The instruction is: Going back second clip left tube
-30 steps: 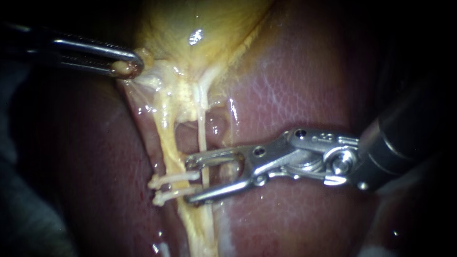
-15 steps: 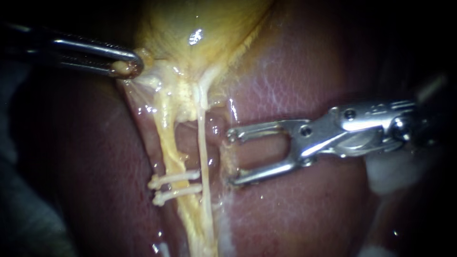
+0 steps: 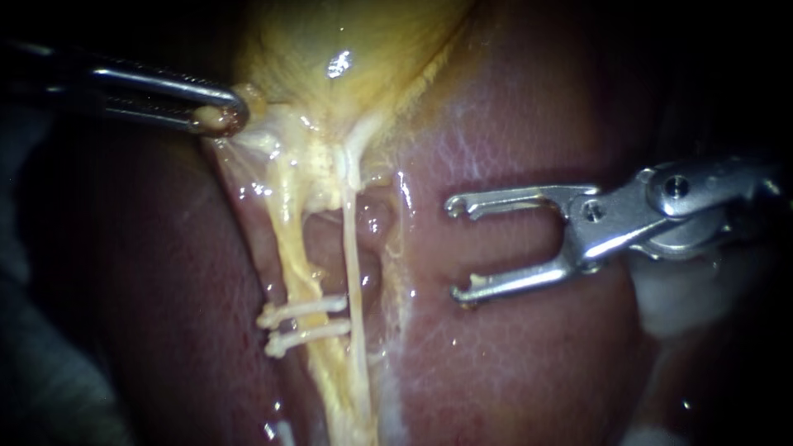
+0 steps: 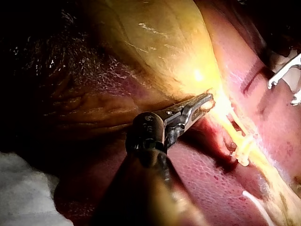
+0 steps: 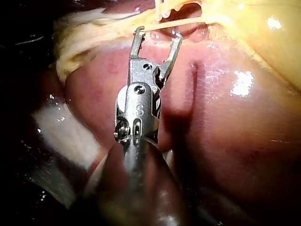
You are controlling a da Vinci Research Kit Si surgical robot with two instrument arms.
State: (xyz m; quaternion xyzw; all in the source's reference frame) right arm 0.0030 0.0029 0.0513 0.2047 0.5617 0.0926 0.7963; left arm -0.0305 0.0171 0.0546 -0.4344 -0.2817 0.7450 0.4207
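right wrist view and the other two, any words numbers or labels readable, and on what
No text reads clearly in any view.
right instrument: a small stamped mark on its wrist joint, too blurred to read.
clips, liver, gallbladder: no writing.

Endoscope close above clips (image 3: 306, 308); both wrist views, seemingly oblique, share them.

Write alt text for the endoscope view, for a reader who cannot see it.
The right instrument, jaws open and empty, hovers over the liver, apart from the left tube, which carries two white clips. The left instrument has its jaws shut on the gallbladder at its edge.
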